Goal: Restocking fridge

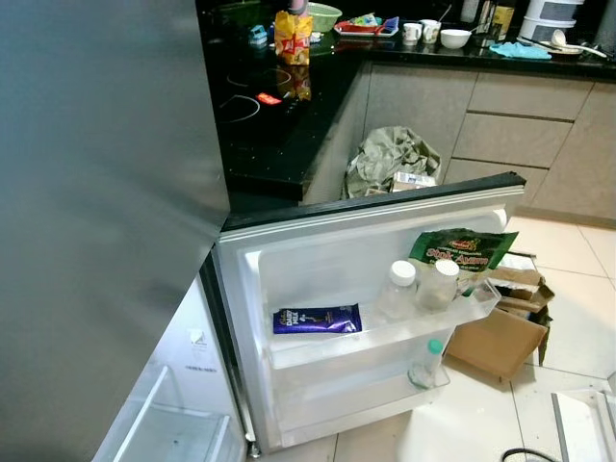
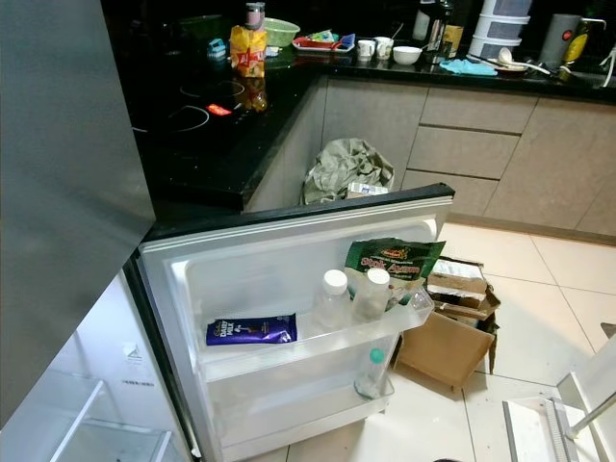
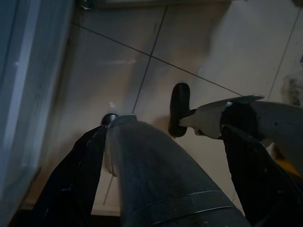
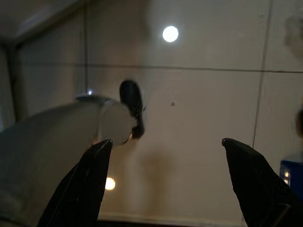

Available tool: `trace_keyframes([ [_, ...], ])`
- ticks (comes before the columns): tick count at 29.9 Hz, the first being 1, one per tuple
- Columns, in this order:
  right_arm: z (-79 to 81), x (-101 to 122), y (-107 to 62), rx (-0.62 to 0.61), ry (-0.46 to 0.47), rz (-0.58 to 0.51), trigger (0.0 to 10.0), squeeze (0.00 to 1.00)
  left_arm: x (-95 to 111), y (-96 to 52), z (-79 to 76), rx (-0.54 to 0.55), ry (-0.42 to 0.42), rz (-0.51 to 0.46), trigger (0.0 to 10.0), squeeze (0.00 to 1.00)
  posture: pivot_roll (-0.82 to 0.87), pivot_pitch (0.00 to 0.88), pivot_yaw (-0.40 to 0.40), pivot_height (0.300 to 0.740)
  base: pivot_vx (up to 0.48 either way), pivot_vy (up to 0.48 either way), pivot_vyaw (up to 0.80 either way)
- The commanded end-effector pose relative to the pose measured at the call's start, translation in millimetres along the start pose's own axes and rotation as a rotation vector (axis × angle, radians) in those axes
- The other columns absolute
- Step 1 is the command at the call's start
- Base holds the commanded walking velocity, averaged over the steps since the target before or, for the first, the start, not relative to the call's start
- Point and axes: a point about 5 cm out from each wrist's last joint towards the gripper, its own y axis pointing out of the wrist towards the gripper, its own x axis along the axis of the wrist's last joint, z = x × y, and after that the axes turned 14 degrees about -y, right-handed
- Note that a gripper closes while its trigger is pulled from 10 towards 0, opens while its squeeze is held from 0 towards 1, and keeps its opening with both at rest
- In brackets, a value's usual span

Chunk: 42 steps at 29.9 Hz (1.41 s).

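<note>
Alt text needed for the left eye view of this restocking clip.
An open white fridge door shows its upper shelf holding a purple chocolate bar, two white-capped clear bottles and a green snack bag, with a small green-capped bottle on the lower shelf. A brown cardboard box lies on the tiled floor beside it.

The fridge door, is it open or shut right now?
Open. The fridge door is swung wide, its inner shelves facing the camera, with two white-capped bottles and a purple packet standing in its upper shelf.

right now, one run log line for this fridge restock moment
phase: fridge door open | upper door shelf: purple chocolate bar, two white-capped bottles, green snack bag | lower shelf: small bottle | left gripper, right gripper: idle, open
</note>
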Motion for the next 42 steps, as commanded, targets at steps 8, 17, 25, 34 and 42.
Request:
trace_keyframes([
  [8,-1.1,5.6,1.2,-0.019,-0.008,0.005,10.0,0.0,-6.1,-4.1,9.9,0.065,0.04,0.048,10.0,0.0,-0.1,0.0,-0.01,0.74,0.0,-0.173,0.0],
  [17,2.4,0.2,1.3,-0.021,-0.037,0.022,10.0,0.0,-7.1,-4.0,9.8,0.062,0.071,0.067,10.0,0.0,-0.1,0.0,-0.003,0.74,0.0,-0.292,0.0],
  [25,-4.2,3.6,0.1,-0.033,-0.001,0.002,10.0,0.0,-4.9,-2.7,7.6,0.057,0.063,0.058,10.0,0.0,-0.1,0.0,-0.008,0.74,0.0,-0.337,0.0],
  [34,-1.1,5.6,1.0,-0.005,-0.075,0.007,10.0,0.0,-8.4,-2.9,7.3,0.053,0.042,0.064,10.0,0.0,-0.11,0.0,-0.009,0.74,0.0,-0.387,0.0],
  [42,1.0,4.4,1.1,0.014,-0.11,0.013,10.0,0.0,-9.4,-2.6,6.2,0.049,0.039,0.065,10.0,0.0,-0.11,0.0,-0.006,0.74,0.0,-0.391,0.0],
])
